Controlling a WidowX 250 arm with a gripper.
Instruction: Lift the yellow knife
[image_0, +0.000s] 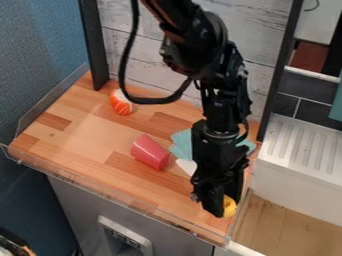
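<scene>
The gripper (220, 204) hangs low over the right front corner of the wooden counter, near the clear edge strip. A rounded yellow piece (229, 206), perhaps part of the yellow knife, shows right against the gripper, to the right in this view. The rest of its shape is hidden behind the gripper, and whether it is held cannot be made out.
A red cup (151, 152) lies on its side mid-counter. Right of it are a teal cloth (182, 145), partly behind the arm, and a white pointed piece (186, 165). An orange-and-white object (121, 103) sits at the back left. A white ribbed rack (300, 145) stands to the right.
</scene>
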